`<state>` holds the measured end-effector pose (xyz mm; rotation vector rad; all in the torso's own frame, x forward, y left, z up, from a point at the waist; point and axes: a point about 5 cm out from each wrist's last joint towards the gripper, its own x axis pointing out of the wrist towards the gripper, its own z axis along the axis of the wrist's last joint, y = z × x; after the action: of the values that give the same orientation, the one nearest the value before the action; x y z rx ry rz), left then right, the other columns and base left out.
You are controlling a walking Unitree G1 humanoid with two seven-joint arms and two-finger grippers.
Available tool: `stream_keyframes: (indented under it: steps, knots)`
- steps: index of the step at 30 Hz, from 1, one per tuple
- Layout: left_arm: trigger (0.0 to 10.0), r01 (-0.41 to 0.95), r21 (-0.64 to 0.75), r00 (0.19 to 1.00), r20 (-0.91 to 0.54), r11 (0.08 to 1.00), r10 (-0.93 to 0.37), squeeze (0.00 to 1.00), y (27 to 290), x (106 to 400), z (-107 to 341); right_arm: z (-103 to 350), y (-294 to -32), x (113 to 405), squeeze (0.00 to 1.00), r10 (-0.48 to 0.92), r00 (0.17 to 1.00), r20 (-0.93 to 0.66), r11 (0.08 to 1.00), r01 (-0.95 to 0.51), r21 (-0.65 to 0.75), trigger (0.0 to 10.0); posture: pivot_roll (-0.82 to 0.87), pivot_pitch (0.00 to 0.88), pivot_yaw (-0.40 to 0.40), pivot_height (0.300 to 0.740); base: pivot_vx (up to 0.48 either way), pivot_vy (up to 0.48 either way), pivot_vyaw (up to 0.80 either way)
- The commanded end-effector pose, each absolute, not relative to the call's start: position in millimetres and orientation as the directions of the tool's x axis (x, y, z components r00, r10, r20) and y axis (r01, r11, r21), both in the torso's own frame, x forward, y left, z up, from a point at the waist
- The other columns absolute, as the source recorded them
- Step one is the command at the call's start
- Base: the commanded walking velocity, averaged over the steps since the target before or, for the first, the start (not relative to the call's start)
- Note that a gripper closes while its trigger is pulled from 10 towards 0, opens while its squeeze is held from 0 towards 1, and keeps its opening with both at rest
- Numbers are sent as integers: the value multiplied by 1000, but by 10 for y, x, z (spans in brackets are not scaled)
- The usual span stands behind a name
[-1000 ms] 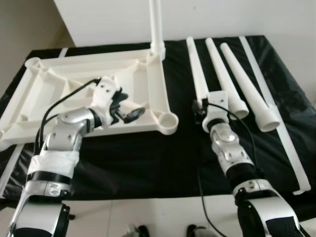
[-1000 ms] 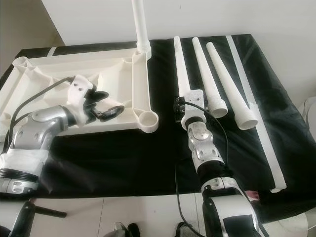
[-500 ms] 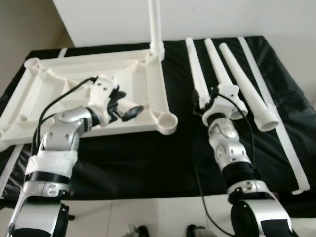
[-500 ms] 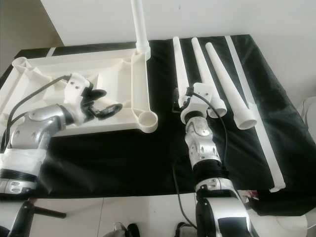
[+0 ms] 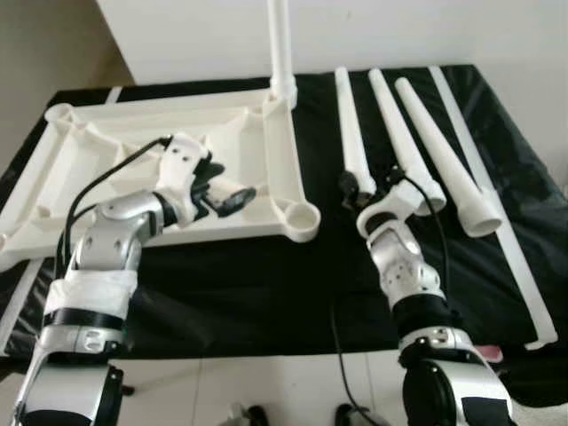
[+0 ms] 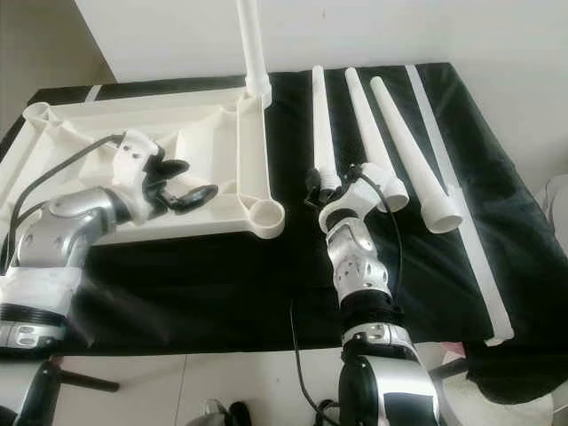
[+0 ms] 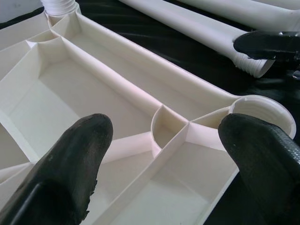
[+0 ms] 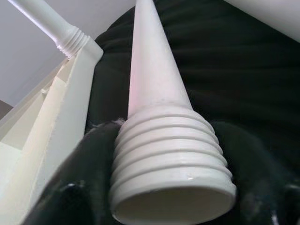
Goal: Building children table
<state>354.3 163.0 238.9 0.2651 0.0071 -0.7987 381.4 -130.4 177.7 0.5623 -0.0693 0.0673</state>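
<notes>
Black sheeting (image 5: 266,284) covers the table I work at. On its left half lies the upturned tabletop (image 5: 115,151), one leg (image 5: 280,44) already standing in its far corner; my left gripper (image 5: 224,191) hovers spread above the panel, left of the near socket (image 5: 302,216). Since a second ago, my right gripper (image 5: 366,188) has clamped the nearest loose leg (image 6: 319,124), so seating follows. I count three loose legs.

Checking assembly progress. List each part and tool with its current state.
Tabletop: upside down on the black cloth, near corner socket empty.
Fitted leg: upright, screwed into the far corner.
Gripped leg: lying flat, threaded end between the fingers.
Two spare legs: lying flat, loose.
Left tool: open, over the tabletop.
Right tool: shut on the gripped leg.
</notes>
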Motion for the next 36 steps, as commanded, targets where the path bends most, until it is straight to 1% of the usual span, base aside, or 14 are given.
stream_keyframes:
  steps: [1, 10, 13, 15, 16, 17, 19, 20, 25, 26, 28, 29, 32, 36]
  knots:
    - [10000, 661, 238, 745, -103, 711, -659, 0, 1706, 3559, 2402, 1651, -1273, 3801, 0, 50, 998, 29, 838, -58, 542, 0, -66, 175, 69, 740, 0, 0, 0]
    - [10000, 657, 237, 749, -99, 715, -655, 0, 1718, 3573, 2424, 1708, -1257, 3827, 0, 54, 998, 27, 944, -60, 325, 0, -67, 178, 70, 740, 0, 0, 0]
    - [10000, 657, 235, 749, -95, 716, -656, 0, 1719, 3575, 2435, 1692, -1169, 3785, 0, 135, 990, 28, 979, -129, -156, 0, -68, 178, 67, 740, 0, 0, 0]
    - [10000, 656, 235, 749, -94, 717, -656, 0, 1720, 3575, 2439, 1677, -1146, 3770, 0, 157, 987, 23, 957, -146, -251, 0, -68, 181, 68, 740, 0, 0, 0]
    - [10000, 656, 235, 750, -93, 718, -655, 0, 1725, 3576, 2441, 1653, -1130, 3759, 0, 172, 985, 8, 904, -155, -398, 8941, -71, 182, 68, 740, 0, 0, 0]
    - [10000, 654, 235, 751, -93, 719, -654, 0, 1730, 3576, 2442, 1626, -1128, 3748, 0, 176, 984, -1, 880, -158, -449, 10000, -72, 182, 68, 740, 0, 0, 0]
    - [10000, 652, 234, 754, -94, 721, -650, 0, 1739, 3579, 2438, 1602, -1145, 3738, 0, 168, 986, -1, 826, -142, -545, 10000, -73, 180, 68, 740, 0, 0, 0]
    - [10000, 651, 234, 754, -94, 722, -650, 0, 1739, 3580, 2437, 1604, -1164, 3739, 1000, 152, 988, 6, 848, -127, -515, 10000, -74, 178, 68, 740, 0, 0, 0]
    - [10000, 654, 236, 751, -93, 719, -653, 0, 1728, 3580, 2439, 1767, -1289, 3743, 1000, 53, 989, 138, 973, -20, -229, 10000, -70, 173, 66, 740, 0, 0, 0]
    - [10000, 654, 236, 752, -93, 719, -653, 0, 1729, 3582, 2441, 1807, -1303, 3741, 275, 41, 987, 158, 992, -21, -123, 10000, -71, 171, 67, 740, 0, 0, 0]
    - [10000, 654, 236, 752, -93, 719, -653, 0, 1730, 3584, 2443, 1831, -1312, 3736, 275, 31, 985, 171, 998, -21, -58, 10000, -71, 171, 67, 740, 0, 0, 0]
    - [10000, 654, 237, 751, -93, 718, -653, 0, 1728, 3583, 2443, 1887, -1344, 3726, 0, 9, 979, 205, 995, -29, 94, 10000, -70, 168, 66, 740, 0, 0, 0]
    - [10000, 654, 238, 751, -92, 718, -653, 0, 1731, 3583, 2448, 1905, -1373, 3723, 0, -8, 977, 214, 991, -21, 135, 10000, -69, 169, 67, 740, 0, 0, 0]
    - [10000, 654, 238, 751, -93, 718, -654, 0, 1736, 3582, 2454, 1828, -1361, 3744, 0, 8, 988, 151, 943, -58, 329, 10000, -69, 172, 71, 740, 0, 0, 0]
